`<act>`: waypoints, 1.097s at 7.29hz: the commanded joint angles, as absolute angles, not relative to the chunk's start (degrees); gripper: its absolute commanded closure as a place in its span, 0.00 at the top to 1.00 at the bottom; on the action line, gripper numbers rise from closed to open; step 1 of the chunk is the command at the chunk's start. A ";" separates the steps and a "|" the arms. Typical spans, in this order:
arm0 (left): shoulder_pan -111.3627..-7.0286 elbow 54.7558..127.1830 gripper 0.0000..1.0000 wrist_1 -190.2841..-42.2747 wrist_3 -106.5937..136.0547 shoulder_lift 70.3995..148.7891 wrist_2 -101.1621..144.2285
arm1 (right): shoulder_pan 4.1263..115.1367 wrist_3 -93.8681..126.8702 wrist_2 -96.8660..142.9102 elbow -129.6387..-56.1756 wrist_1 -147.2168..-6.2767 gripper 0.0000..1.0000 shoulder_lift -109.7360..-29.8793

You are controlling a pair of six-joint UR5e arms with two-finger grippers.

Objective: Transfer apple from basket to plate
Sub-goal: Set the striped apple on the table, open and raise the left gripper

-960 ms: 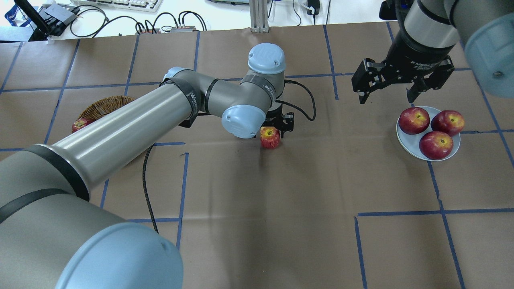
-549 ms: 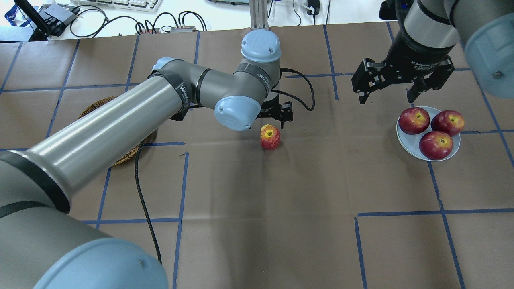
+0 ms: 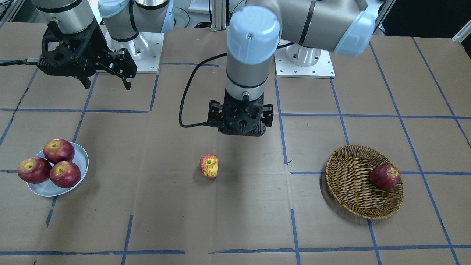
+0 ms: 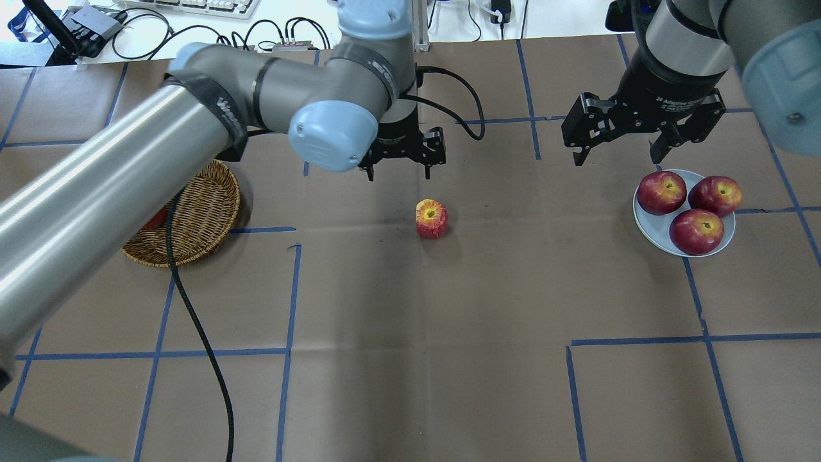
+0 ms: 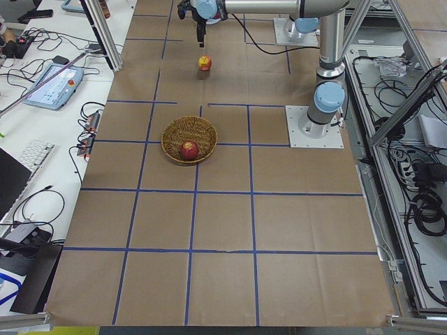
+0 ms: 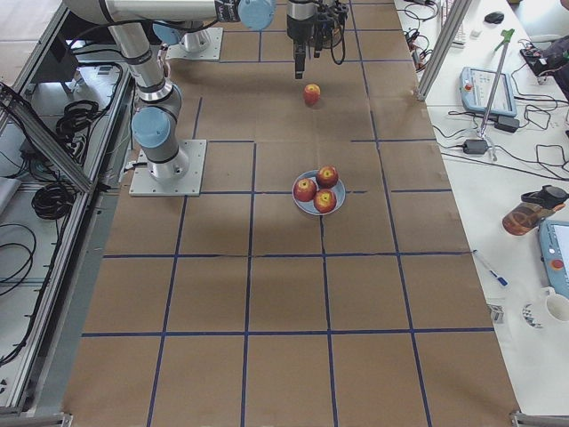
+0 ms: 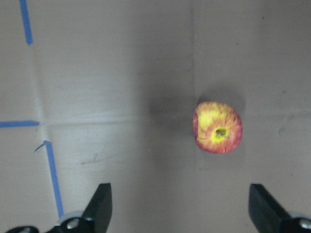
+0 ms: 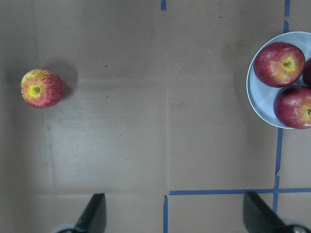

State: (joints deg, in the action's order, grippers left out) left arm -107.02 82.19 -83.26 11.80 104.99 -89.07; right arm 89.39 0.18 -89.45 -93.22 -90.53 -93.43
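The streaked red-and-yellow apple stands alone on the brown table near its middle, also in the front view. My left gripper is open and empty, raised above the table just behind the apple; its wrist view shows the apple ahead between the open fingers. The wicker basket sits at the left, partly under my left arm. The pale blue plate sits at the right with three dark red apples. My right gripper is open and empty, hovering behind the plate's left side.
One dark red apple lies in the basket. The left arm's black cable hangs over the basket and the table's left part. Blue tape lines cross the table. Robot bases stand at the back in the front view.
My left gripper has risen off the streaked apple and drawn back, away from it. The apple stays on the table. The left arm rose, uncovering more of the basket. The right arm has not moved.
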 commanded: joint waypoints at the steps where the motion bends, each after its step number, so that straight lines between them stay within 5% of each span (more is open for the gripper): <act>1: -100.94 82.44 0.99 -86.12 -2.74 98.29 -89.21 | 89.47 0.18 -89.47 -93.34 -90.44 1.00 -93.43; 4: -92.48 83.76 0.99 -97.98 -11.85 88.26 -89.21 | 90.09 1.13 -89.56 -92.90 -91.40 1.00 -93.69; 8: -91.67 84.29 0.99 -98.70 -11.87 87.19 -89.21 | 100.60 15.78 -89.38 -92.55 -104.11 1.00 -82.91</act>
